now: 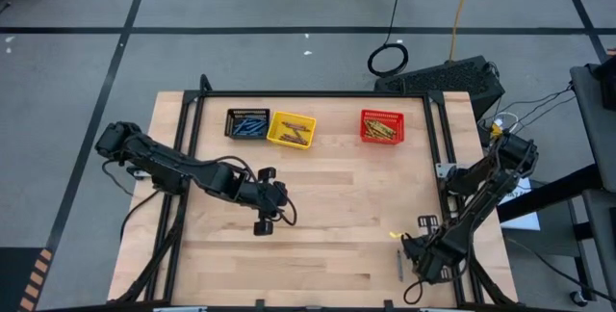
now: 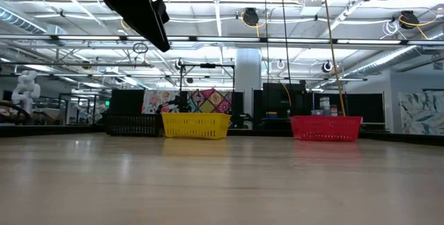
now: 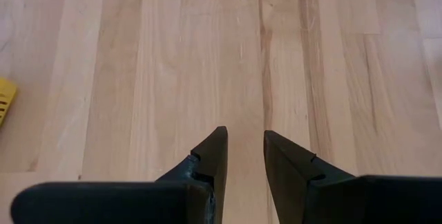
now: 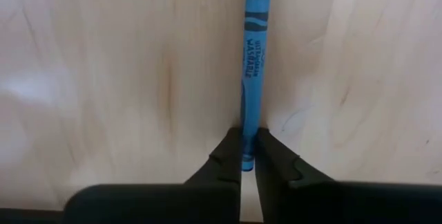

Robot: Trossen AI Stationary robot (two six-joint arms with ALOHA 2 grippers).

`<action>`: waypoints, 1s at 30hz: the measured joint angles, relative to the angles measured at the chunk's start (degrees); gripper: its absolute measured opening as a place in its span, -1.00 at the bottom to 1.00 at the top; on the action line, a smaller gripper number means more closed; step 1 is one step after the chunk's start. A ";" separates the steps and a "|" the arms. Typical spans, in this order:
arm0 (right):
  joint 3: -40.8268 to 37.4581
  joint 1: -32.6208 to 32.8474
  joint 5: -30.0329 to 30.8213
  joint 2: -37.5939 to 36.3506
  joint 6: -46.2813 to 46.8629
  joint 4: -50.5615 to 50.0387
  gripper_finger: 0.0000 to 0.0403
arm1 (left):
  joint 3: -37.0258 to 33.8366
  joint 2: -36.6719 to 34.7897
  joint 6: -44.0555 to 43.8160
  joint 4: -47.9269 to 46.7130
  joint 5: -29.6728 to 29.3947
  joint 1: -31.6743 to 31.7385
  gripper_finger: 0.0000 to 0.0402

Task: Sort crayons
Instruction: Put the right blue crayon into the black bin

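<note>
On the wooden counter [image 1: 318, 216], near its front right corner, your right end effector [image 4: 248, 156] pinches a blue crayon [image 4: 253, 58] by its end, so lift straight up while the left end effector [image 1: 262, 218] waits mid-counter, slightly spread.

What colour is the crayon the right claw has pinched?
Blue crayon, clearest in the right wrist view.
</note>
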 joint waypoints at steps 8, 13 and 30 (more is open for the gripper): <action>-0.04 0.50 -0.23 -0.56 4.76 -0.10 -0.99 | 0.00 0.00 0.00 0.02 -1.30 0.00 -0.54; 0.46 0.83 3.10 -4.35 11.49 -1.46 -1.00 | 0.00 0.00 0.02 0.04 -1.84 0.00 -0.54; 0.63 1.69 33.48 -12.77 22.50 0.69 -1.00 | 0.00 0.00 0.03 2.97 -4.50 0.04 -0.54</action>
